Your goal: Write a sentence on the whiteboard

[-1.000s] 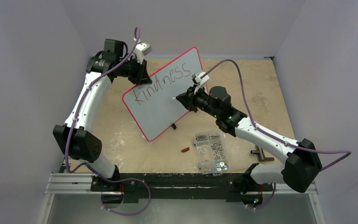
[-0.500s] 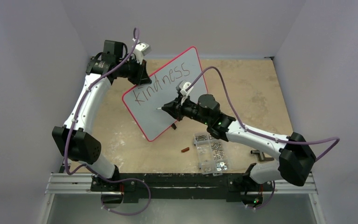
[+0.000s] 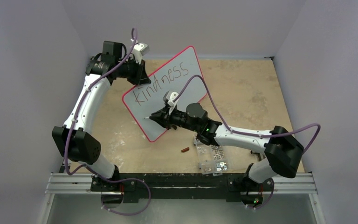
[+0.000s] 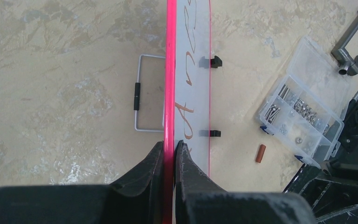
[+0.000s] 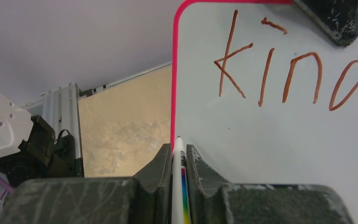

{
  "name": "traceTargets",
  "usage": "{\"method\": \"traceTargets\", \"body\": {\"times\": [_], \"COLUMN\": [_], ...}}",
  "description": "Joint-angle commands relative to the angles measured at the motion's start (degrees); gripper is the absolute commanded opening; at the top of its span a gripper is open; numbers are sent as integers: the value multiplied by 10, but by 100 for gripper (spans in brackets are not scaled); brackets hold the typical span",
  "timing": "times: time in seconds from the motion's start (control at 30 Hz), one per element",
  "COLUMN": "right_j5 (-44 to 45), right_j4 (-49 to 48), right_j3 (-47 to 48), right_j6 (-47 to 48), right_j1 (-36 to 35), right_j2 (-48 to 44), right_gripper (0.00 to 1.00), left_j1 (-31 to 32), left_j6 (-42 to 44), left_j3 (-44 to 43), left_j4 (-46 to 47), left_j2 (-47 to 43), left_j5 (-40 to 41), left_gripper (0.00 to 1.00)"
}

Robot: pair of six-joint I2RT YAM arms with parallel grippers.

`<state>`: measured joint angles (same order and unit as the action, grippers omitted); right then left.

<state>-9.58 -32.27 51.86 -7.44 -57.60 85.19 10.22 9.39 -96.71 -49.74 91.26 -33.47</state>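
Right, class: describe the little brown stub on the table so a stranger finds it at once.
Find the white whiteboard with a pink rim; below it in the top view, nearer the robot, lies a clear plastic compartmented screw box. Just left of that box sits a short reddish-brown cylinder, loose and alone, unlike the silvery screws inside.

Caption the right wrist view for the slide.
Right gripper clamps a marker, tip near the whiteboard's pink rim, below handwritten "kind".
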Motion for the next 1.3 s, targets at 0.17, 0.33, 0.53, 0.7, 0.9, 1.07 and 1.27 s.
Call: {"method": "traceTargets", "body": {"times": [0.17, 0.33, 0.53, 0.7, 0.9, 1.07, 1.27], "right_j5": [51, 60, 54, 52, 71, 90, 117], "right_j4": [-91, -83, -83, -83, -66, -68, -60], "right_j3": [0, 7, 13, 21, 34, 35, 39], "right_j6": [16, 23, 26, 26, 25, 23, 22], "right_j1": [-1, -1, -1, -1, -1, 0, 6], "right_j2": [34, 44, 63, 75, 91, 91, 91], "right_gripper": [0, 0, 0, 0, 0, 0, 0], "left_j1": [-7, -7, -7, -7, -7, -6, -6], "left_j6": [14, 10, 10, 11, 10, 10, 11], "left_j3": [-2, -8, -8, -9, -12, -12, -12], "left_j4": [-1, -3, -7, -8, -9, -11, -14], "left_j2": [23, 32, 37, 42, 45, 48, 46], "left_j5": [49, 41, 46, 47, 46, 50, 55], "left_gripper": [0, 0, 0, 0, 0, 0, 0]}}
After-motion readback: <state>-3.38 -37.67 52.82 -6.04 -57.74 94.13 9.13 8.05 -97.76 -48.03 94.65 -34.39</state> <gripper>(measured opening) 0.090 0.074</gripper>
